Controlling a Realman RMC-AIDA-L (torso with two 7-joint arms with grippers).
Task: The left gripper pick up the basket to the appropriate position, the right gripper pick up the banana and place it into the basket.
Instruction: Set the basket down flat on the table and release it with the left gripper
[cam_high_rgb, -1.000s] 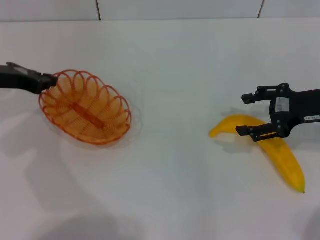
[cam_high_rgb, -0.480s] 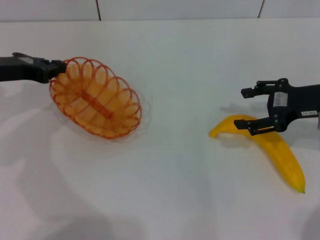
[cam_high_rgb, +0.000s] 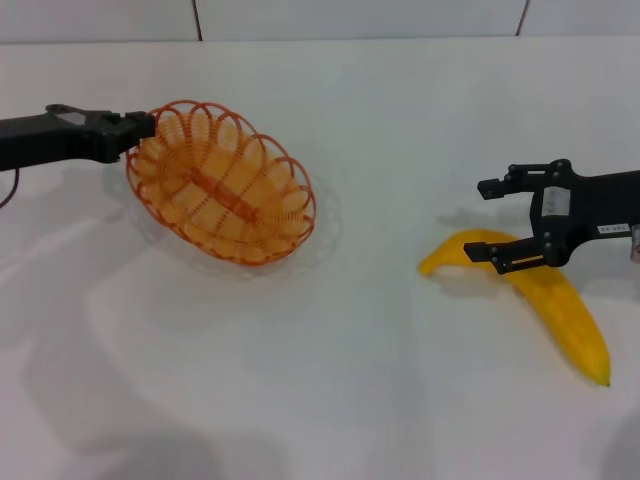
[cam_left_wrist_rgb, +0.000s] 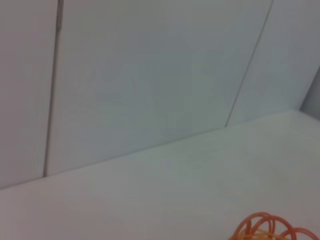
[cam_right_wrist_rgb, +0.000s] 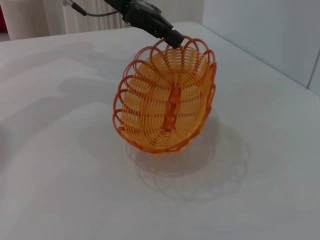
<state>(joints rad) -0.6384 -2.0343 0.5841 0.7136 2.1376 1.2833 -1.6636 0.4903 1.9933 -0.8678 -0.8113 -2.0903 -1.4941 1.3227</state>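
head view showed the left gripper (cam_high_rgb: 140, 127) pinching the basket (cam_high_rgb: 222, 182) rim, carrying it tilted; next, the left gripper should carry the basket on and set it down.

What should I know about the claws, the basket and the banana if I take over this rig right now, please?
Left claw: shut on the rim of the basket, holding it tilted and lifted above the table; its shadow lies beneath in the right wrist view.
Right claw: open, poised over the upper end of the banana, not gripping it.
Banana: lying flat on the table at the robot's right, apart from the basket.
Done: basket picked up.
Left: set the basket in position, grasp the banana, place it in the basket.
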